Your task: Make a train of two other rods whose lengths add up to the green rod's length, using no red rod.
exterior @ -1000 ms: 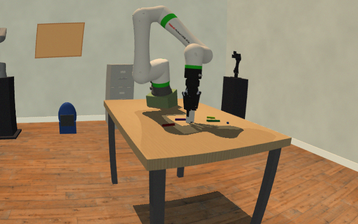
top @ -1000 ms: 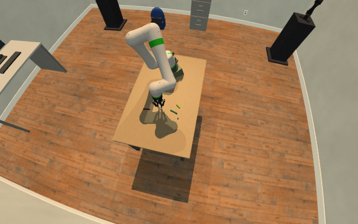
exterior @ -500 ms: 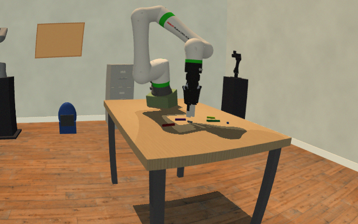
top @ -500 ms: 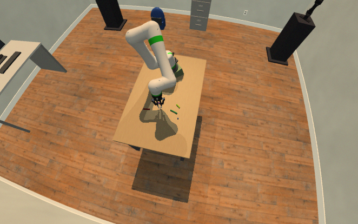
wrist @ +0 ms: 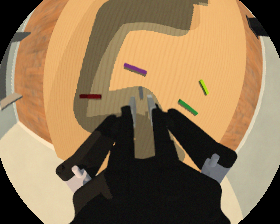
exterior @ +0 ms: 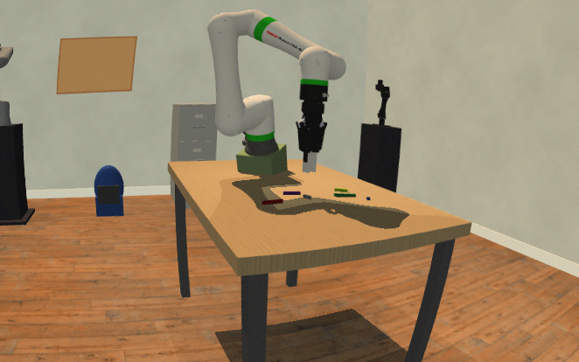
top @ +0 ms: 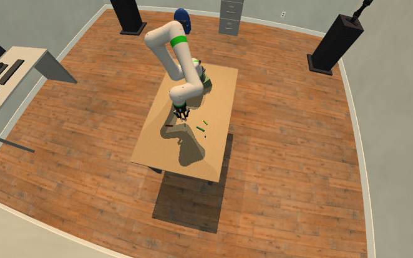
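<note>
My gripper (exterior: 309, 167) hangs well above the table, fingers a little apart with nothing between them; it also shows in the wrist view (wrist: 144, 102) and from above (top: 182, 118). A short grey rod (exterior: 307, 197) lies flat on the table below it, in the arm's shadow. A purple rod (exterior: 291, 192) lies just left of the grey one, and a red rod (exterior: 272, 201) further left. The green rod (exterior: 345, 194) and the lime rod (exterior: 340, 190) lie close together to the right. In the wrist view I see the purple (wrist: 135, 68), red (wrist: 91, 96), green (wrist: 185, 106) and lime (wrist: 203, 87) rods.
A tiny blue rod (exterior: 368, 198) lies right of the green rod. The arm's olive base block (exterior: 261, 163) stands at the table's far end. The table's right edge runs near the blue rod.
</note>
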Motion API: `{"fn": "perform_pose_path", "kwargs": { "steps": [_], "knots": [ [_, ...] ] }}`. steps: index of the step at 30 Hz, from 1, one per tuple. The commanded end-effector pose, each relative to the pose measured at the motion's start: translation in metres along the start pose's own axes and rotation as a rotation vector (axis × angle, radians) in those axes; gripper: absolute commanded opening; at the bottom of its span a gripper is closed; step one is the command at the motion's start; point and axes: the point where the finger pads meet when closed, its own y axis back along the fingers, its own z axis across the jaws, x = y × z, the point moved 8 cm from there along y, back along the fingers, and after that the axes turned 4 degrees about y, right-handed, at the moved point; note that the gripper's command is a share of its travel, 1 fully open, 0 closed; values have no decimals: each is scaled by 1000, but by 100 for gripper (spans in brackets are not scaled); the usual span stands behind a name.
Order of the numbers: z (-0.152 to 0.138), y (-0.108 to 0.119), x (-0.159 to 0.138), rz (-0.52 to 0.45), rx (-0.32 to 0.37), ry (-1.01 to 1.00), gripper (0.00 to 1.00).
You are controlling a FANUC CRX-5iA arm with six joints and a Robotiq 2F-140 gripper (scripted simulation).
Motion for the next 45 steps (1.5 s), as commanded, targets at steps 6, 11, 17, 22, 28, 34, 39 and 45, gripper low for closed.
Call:
{"fn": "perform_pose_path", "kwargs": {
  "steps": [6, 11, 17, 22, 28, 34, 39, 45],
  "knots": [
    [0, 2, 0, 0, 0, 0, 100],
    [0, 2, 0, 0, 0, 0, 100],
    [0, 2, 0, 0, 0, 0, 100],
    [0, 2, 0, 0, 0, 0, 100],
    [54, -5, -11, 1, -5, 164, 100],
    [102, -11, -15, 1, -6, 308, 100],
    [143, -15, -14, 1, -4, 433, 100],
    [189, -20, -9, 0, 0, 578, 100]
  ]
}}
